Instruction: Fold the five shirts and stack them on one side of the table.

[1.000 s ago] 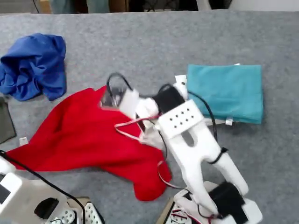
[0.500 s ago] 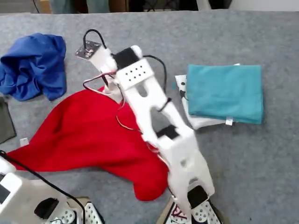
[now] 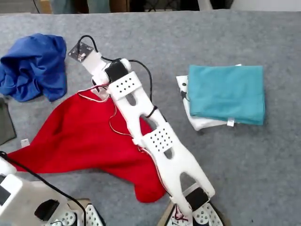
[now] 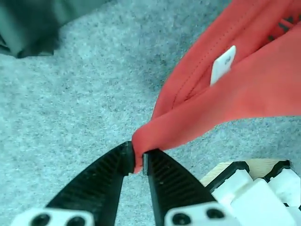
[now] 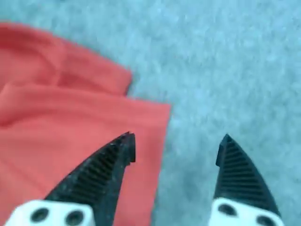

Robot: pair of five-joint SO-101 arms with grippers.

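Note:
A red shirt [image 3: 84, 136] lies spread out on the grey table, left of centre. My right gripper [image 5: 176, 143] hovers open over its far corner [image 5: 141, 108], one finger above the red cloth and the other above bare table. In the high view the right arm [image 3: 141, 122] stretches from the near edge to that corner [image 3: 94, 89]. My left gripper [image 4: 138, 157] is shut on a near-left corner of the red shirt [image 4: 225, 103], close to the table. A crumpled blue shirt [image 3: 33, 66] lies at the far left. A folded teal shirt [image 3: 225, 92] rests on a folded white one [image 3: 200, 121] at the right.
A dark grey garment [image 3: 5, 125] lies at the left edge, seen also as dark cloth [image 4: 33, 21] in the left wrist view. The left arm's base [image 3: 19, 197] stands at the near left corner. Bare grey table [image 3: 188, 42] stretches along the far side and near right.
The right arm has swung from over the right edge of the red shirt out to its far corner, towards the left. The shirts and the left arm have not moved.

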